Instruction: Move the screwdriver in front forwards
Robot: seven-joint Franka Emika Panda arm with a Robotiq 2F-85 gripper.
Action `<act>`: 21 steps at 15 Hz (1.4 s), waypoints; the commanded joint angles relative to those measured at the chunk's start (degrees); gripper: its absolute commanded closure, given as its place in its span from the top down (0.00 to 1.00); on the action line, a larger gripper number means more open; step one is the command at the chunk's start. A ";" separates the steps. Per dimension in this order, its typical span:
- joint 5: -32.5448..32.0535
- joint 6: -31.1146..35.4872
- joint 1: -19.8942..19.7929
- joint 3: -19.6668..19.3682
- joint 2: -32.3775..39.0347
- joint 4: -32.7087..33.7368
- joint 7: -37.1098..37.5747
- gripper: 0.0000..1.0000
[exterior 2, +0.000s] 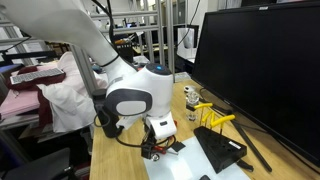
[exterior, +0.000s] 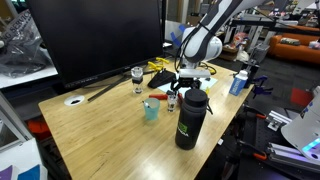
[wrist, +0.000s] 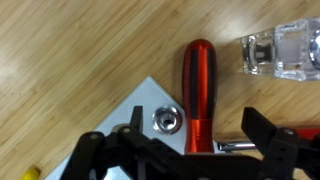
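The screwdriver [wrist: 197, 85] has a red handle with black stripes and lies on the wooden table, handle pointing to the top of the wrist view. Its shaft is hidden under the gripper body. My gripper [wrist: 196, 135] is open and low over it, with one dark finger on each side of the handle's lower end and a gap on both sides. In both exterior views the gripper [exterior: 187, 82] [exterior 2: 157, 148] points down close to the table top, and the screwdriver is mostly hidden beneath it.
A clear glass piece [wrist: 283, 50] lies right of the handle. A metal nut [wrist: 165, 118] sits on a pale sheet to its left. A tall black bottle [exterior: 190, 118], a teal cup [exterior: 151, 110], a glass jar [exterior: 137, 78], a yellow-and-black tool [exterior: 160, 70] and a monitor [exterior: 95, 40] stand around.
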 commanded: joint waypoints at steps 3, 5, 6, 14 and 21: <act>1.25 0.84 0.94 0.13 1.35 0.43 0.40 1.00; 0.61 1.73 1.41 -0.41 1.77 0.37 0.99 1.00; 0.80 1.88 1.31 -0.34 1.91 0.33 0.94 1.00; 2.24 2.00 0.42 0.22 3.07 -0.08 -0.11 1.00; 2.36 1.86 0.32 0.51 3.56 0.06 -0.72 0.88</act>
